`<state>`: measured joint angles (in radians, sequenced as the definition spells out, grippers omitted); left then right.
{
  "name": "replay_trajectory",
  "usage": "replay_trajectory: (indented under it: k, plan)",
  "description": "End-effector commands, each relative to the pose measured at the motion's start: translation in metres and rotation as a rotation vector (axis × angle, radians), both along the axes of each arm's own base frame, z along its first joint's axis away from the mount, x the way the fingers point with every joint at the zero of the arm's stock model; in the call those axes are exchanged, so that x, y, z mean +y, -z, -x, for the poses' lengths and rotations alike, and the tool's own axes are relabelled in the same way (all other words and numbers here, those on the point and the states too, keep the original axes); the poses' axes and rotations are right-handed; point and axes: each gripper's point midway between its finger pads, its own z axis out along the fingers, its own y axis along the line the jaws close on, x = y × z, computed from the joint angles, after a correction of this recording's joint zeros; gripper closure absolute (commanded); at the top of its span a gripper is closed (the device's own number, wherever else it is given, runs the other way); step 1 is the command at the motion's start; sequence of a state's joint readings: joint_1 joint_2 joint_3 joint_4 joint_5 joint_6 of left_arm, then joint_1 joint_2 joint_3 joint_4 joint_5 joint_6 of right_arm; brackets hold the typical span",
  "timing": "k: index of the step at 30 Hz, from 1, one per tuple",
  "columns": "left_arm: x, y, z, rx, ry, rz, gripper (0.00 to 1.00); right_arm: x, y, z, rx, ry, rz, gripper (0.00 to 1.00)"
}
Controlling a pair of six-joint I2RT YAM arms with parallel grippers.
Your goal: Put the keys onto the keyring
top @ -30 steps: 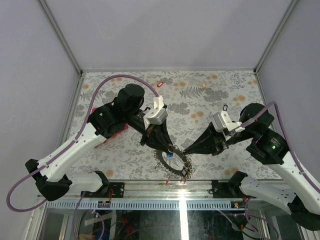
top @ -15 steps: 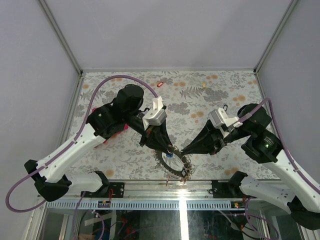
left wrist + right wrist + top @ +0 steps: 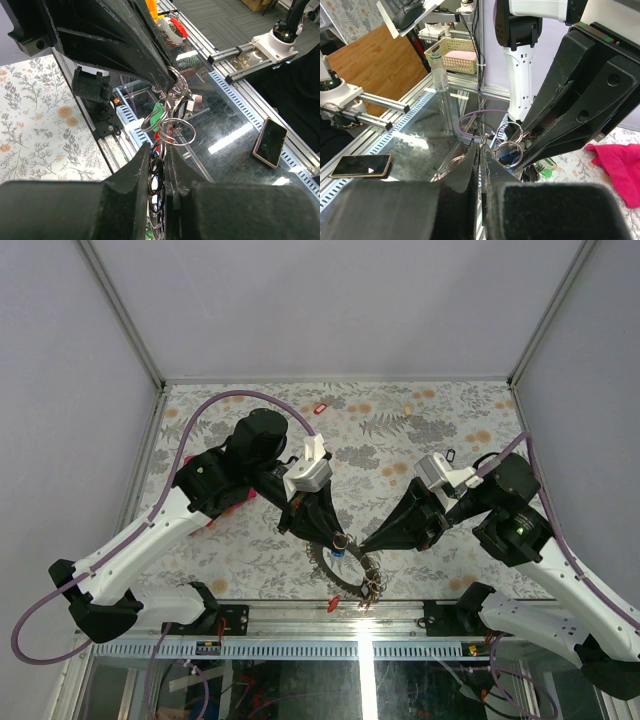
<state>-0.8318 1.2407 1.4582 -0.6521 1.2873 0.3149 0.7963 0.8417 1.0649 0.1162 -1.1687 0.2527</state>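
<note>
The keyring (image 3: 347,570), a thin dark ring fringed with small metal rings, hangs at the table's near edge between both grippers. My left gripper (image 3: 340,539) is shut on its bunched rings (image 3: 158,170), with the fingers (image 3: 141,165) pressed against the stack. My right gripper (image 3: 366,545) meets it from the right, shut, with a thin bit of the ring's wire (image 3: 482,139) at its tip (image 3: 480,150). Small split rings (image 3: 510,150), a green tag (image 3: 158,109) and a red tag (image 3: 333,606) dangle there. Loose keys lie far off: red (image 3: 320,408), cream (image 3: 410,410), black (image 3: 450,454).
A magenta cloth (image 3: 245,498) lies under the left arm and shows again as the magenta cloth (image 3: 615,165). The metal table rail (image 3: 300,612) runs just below the hanging ring. Grey walls close the table on three sides.
The right arm's wrist and elbow have swung a little left and up while its tip stayed at the ring. The dangling red tag has turned its broad side to the camera. The left arm has barely moved.
</note>
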Motion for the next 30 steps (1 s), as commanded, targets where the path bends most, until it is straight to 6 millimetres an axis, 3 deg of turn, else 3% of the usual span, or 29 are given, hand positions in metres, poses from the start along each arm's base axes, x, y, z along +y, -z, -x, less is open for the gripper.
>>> replay_trajectory:
  k: [1,30]
  plan:
    - [-0.006,-0.014,-0.009,-0.077,-0.013,0.069,1.00,-0.009,-0.012,0.019,0.002,-0.088,-0.041,1.00]
    - [-0.007,-0.007,-0.010,-0.081,0.003,0.058,1.00,-0.020,-0.011,0.031,0.008,-0.129,0.010,1.00]
